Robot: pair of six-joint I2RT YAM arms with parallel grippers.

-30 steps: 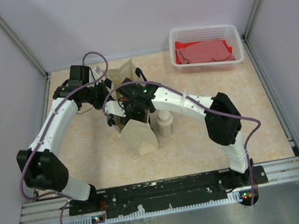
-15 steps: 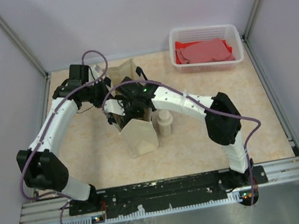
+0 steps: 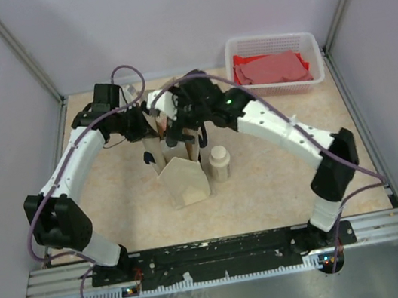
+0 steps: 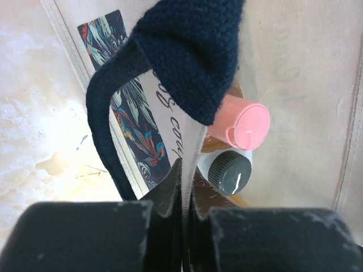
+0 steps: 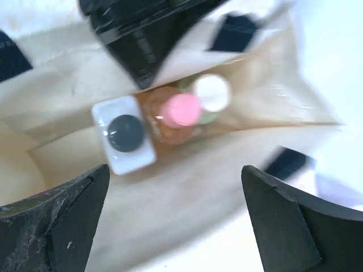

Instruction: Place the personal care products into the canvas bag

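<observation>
Mostly done: white square bottle (image 5: 125,141), orange bottle (image 5: 178,110) and olive-green bottle (image 5: 211,93) sit inside the canvas bag (image 3: 184,182), cream bottle (image 3: 220,163) stands outside just beside it, left gripper (image 4: 184,209) clamps the bag's rim, right gripper (image 5: 173,181) hangs spread and empty above.

I see the marbled beige table (image 3: 268,198) carrying the canvas bag (image 3: 186,185), a cream bottle (image 3: 220,163) just beside it, and a white basket (image 3: 281,89) at the far right.

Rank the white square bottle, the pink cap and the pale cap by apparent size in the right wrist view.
1. white square bottle, clearly largest.
2. pink cap and pale cap: about alike in this blurred view, so no ranking between them.
</observation>
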